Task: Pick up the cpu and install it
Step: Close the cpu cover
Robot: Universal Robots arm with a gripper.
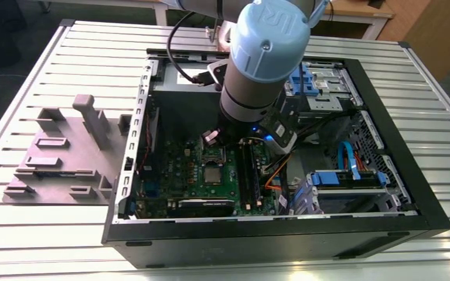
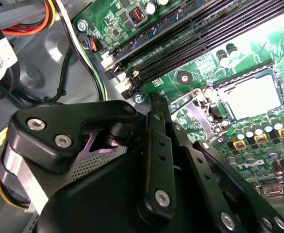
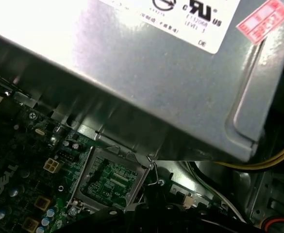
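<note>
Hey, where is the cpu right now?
In the second wrist view the cpu lies flat on the green motherboard, just beside the black memory slots.

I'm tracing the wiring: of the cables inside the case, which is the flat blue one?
The flat blue cable is at the exterior view's right, arching above the blue drive caddy. The orange cable beside the motherboard is thinner.
</note>
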